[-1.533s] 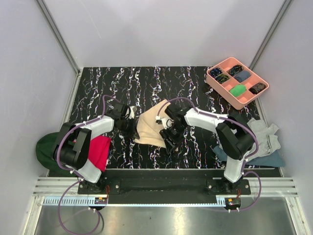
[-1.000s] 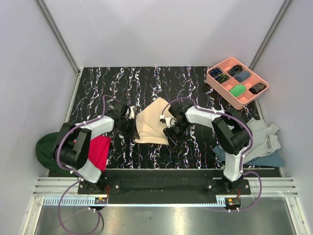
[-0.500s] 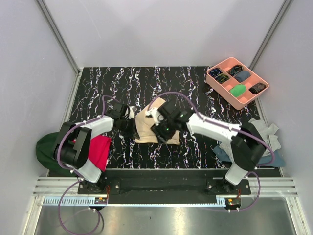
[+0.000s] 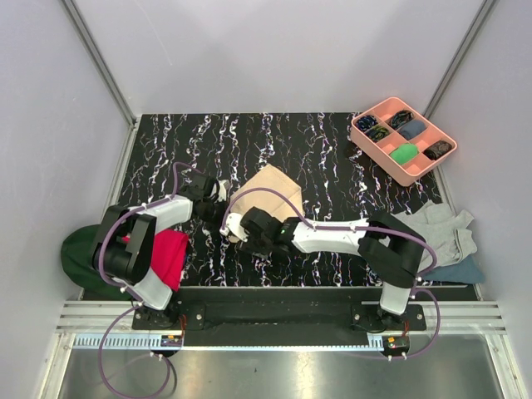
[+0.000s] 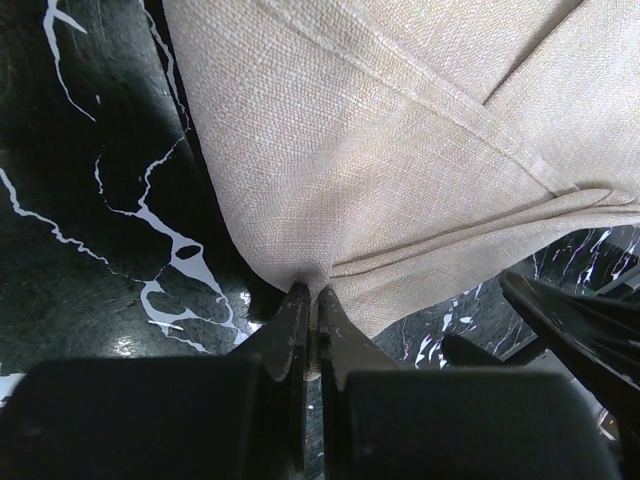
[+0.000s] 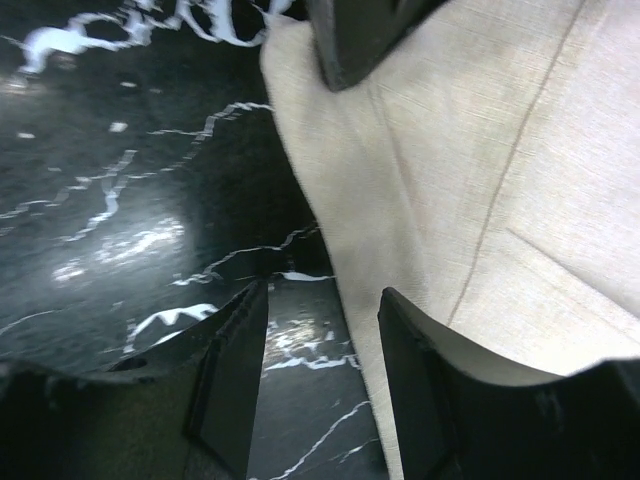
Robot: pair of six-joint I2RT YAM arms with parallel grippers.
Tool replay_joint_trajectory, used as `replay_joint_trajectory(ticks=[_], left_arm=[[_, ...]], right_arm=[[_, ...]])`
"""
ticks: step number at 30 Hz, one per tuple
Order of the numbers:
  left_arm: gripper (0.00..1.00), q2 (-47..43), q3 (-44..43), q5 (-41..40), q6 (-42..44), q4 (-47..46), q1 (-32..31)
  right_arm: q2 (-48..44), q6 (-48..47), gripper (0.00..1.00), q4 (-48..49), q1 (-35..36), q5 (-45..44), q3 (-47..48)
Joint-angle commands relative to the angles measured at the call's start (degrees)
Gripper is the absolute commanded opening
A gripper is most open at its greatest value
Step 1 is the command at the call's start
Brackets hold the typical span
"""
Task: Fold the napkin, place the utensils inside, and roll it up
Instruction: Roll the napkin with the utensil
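The beige napkin (image 4: 270, 189) lies folded on the black marble table, left of centre. My left gripper (image 4: 223, 198) is at its left edge; in the left wrist view this gripper (image 5: 312, 297) is shut on a pinched corner of the napkin (image 5: 400, 150). My right gripper (image 4: 237, 226) reaches across to the napkin's near-left corner. In the right wrist view it (image 6: 325, 330) stands open, low over the table, with the napkin's (image 6: 480, 150) edge running between its fingers (image 6: 235, 370). No utensils are in view.
A pink compartment tray (image 4: 376, 107) with small items sits at the back right. A red cloth (image 4: 170, 253) and a dark green one (image 4: 79, 253) lie at the near left. Grey and blue cloths (image 4: 445, 237) are heaped at the near right.
My right arm has swept left along the napkin's near side, from its right edge to its near-left corner, with its jaws a little wider. The left gripper has kept its hold.
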State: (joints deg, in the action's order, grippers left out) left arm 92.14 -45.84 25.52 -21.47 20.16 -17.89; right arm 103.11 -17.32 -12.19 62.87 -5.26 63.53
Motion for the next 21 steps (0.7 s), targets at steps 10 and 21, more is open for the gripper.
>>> replay_joint_trajectory(ticks=[10, 21], left_arm=[[0.0, 2.96, -0.65, -0.29, 1.7, 1.37, -0.13], [0.0, 2.96, -1.09, 0.06, 2.14, 1.28, -0.13]], right_arm=[[7.1, -9.31, 0.54, 6.82, 0.23, -10.47, 0.11], [8.95, -9.05, 0.25, 3.14, -1.43, -0.47, 1.33]])
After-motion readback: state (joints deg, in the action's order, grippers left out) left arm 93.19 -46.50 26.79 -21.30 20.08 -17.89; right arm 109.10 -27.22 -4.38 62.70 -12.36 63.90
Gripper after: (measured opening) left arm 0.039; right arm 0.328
